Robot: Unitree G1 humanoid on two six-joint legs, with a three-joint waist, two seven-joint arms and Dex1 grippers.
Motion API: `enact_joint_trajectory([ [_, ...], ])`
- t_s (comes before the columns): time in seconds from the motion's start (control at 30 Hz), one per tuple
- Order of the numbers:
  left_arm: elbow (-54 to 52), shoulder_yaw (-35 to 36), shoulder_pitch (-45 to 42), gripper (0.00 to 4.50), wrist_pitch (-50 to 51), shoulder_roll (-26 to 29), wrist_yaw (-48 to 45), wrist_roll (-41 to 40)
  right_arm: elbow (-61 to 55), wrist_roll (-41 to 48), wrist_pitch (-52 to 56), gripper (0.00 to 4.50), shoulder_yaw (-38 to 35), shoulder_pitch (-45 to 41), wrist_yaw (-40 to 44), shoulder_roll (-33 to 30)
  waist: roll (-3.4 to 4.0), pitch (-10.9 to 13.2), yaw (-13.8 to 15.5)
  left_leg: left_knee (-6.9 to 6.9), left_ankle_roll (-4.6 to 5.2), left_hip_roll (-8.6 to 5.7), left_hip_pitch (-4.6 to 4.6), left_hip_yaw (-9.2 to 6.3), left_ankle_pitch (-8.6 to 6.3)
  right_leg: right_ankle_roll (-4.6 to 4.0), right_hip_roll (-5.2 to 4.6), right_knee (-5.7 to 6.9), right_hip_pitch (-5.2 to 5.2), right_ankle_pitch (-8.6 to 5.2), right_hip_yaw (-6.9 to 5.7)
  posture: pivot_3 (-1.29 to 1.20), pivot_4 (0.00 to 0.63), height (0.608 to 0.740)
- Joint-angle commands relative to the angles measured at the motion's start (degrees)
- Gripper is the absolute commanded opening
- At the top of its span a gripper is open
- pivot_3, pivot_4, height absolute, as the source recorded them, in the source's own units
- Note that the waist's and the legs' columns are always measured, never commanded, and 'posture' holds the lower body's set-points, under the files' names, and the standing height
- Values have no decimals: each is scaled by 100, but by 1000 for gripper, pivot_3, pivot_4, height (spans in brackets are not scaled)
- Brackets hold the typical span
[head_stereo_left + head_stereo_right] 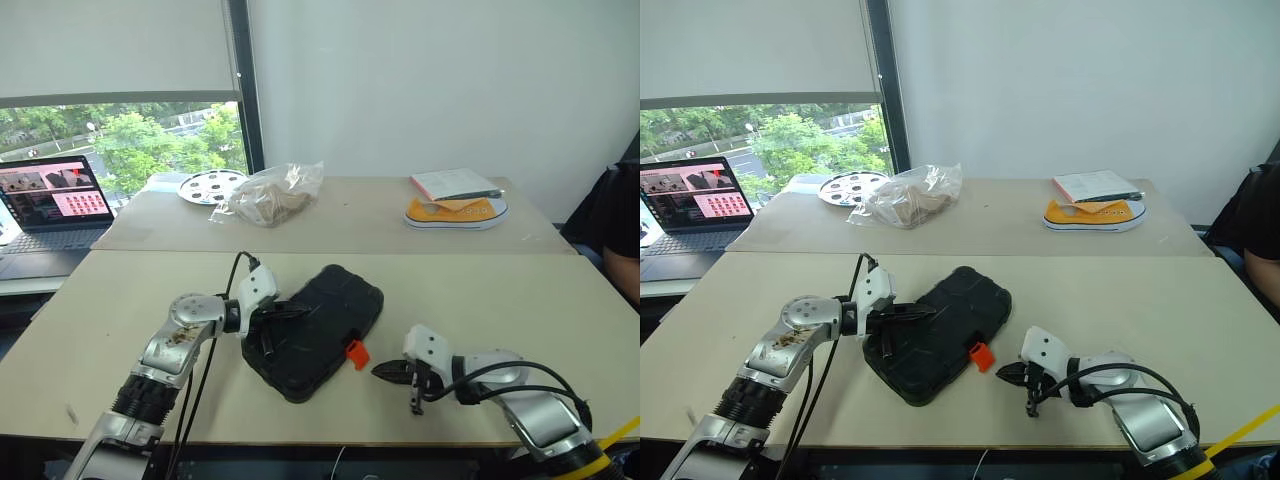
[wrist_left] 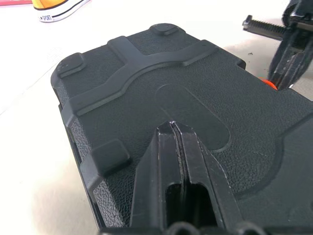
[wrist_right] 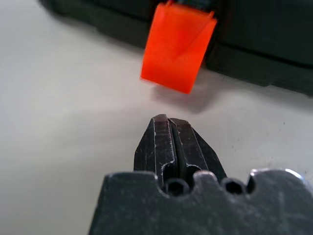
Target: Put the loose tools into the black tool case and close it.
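Just ahead of right tool [image 3: 166, 120], pinched shut, empty: orange latch [image 3: 178, 46] sticking out, unfastened. Left tool [image 2: 173, 127], shut, empty, presses black tool case [image 1: 315, 330] lid. Case rigid, textured, likely heavyish; push latch flap.

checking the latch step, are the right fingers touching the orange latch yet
No, the shut right fingers sit short of the orange plastic latch, bare table between.

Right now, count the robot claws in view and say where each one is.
2. The left claw is shut, resting on the lid of the black tool case. The right claw is shut, just short of the orange latch.
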Motion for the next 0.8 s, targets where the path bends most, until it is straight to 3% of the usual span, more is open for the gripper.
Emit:
enact_joint_trajectory([
  [0.03, 250, -127, 136, 0, 135, 55, -5, 198, -25, 31, -152, 36, 31, -54, -101, 231, 0, 0, 2, 0, 0, 1, 1, 0, 0, 0, 1, 0, 0, 0, -1, 0, 150, 740],
  [0.8, 299, -151, 76, 0, 158, 28, -7, 205, 93, 333, -1554, 36, -472, 277, -318, 855, 1, 0, -17, -5, -1, 2, -1, 2, 0, -2, 1, -1, -5, 1, 5, 0, 150, 740],
])
